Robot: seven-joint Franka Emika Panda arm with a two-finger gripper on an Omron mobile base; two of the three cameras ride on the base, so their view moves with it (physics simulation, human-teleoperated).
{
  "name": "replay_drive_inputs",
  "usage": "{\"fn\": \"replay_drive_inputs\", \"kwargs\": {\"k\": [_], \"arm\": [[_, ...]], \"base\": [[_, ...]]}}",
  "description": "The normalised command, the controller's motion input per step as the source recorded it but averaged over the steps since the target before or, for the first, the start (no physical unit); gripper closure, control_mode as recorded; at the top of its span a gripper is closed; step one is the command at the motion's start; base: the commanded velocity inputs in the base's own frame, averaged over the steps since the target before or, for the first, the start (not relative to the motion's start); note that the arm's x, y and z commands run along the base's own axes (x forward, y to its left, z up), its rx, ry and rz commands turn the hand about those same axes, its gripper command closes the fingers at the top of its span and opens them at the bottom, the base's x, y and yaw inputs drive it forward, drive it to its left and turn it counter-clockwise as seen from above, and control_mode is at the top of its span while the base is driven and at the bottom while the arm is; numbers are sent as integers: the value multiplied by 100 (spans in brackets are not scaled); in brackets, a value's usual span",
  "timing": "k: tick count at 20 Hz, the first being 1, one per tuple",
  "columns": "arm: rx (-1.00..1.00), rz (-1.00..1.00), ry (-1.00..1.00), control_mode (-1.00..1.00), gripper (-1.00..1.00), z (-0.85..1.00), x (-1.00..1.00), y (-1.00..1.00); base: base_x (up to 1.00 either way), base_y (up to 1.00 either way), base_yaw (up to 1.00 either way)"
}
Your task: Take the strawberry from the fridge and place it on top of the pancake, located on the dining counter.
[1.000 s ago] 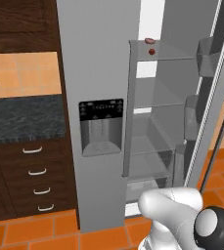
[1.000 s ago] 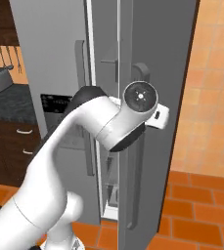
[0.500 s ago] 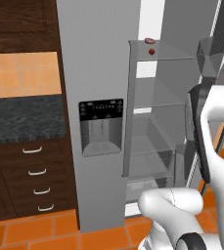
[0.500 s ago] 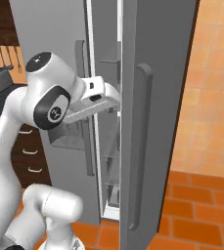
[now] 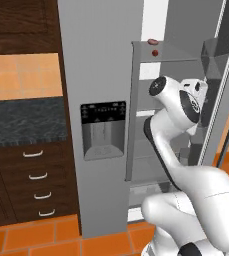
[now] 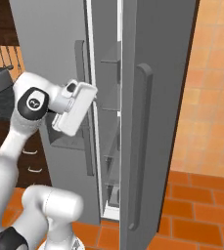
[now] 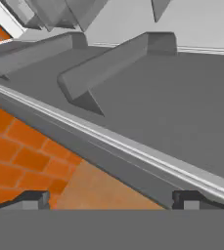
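The strawberry (image 5: pixel 155 52), tiny and dark red, lies on the top shelf of the open fridge (image 5: pixel 101 75), just below a paler pink oblong item (image 5: pixel 152 41). My arm (image 5: pixel 178 100) rises in front of the shelves, lower than the strawberry and to its right. In the right base view my white hand (image 6: pixel 76 108) hangs at the gap beside the open door (image 6: pixel 157 97). In the hand view my gripper (image 7: pixel 111 200) is open and holds nothing, facing the door's grey inner bins (image 7: pixel 108 58). The pancake and the dining counter are out of view.
The open door's long handle (image 6: pixel 140 146) stands close to the right of the hand. Door bins (image 5: pixel 213 60) jut out beside the arm. Dark wood drawers (image 5: pixel 36 175) and a dark-topped counter (image 5: pixel 21 120) lie left of the fridge. Orange tiles (image 5: pixel 46 235) cover the floor.
The hand has left the open door's handle and swung left to the fridge opening. In the left base view the arm has come up in front of the shelves. The strawberry has not moved.
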Motion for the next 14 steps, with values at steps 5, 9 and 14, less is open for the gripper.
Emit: {"fn": "replay_drive_inputs", "kwargs": {"k": [5, 9, 14], "arm": [[-27, 17, 65, -100, -100, -32, 45, -42], [-1, 8, 29, -100, -100, -19, 24, -80], [0, 7, 24, -100, -100, -1, 16, -69]], "base": [[0, 0, 0], [0, 0, 0], [0, 0, 0]]}}
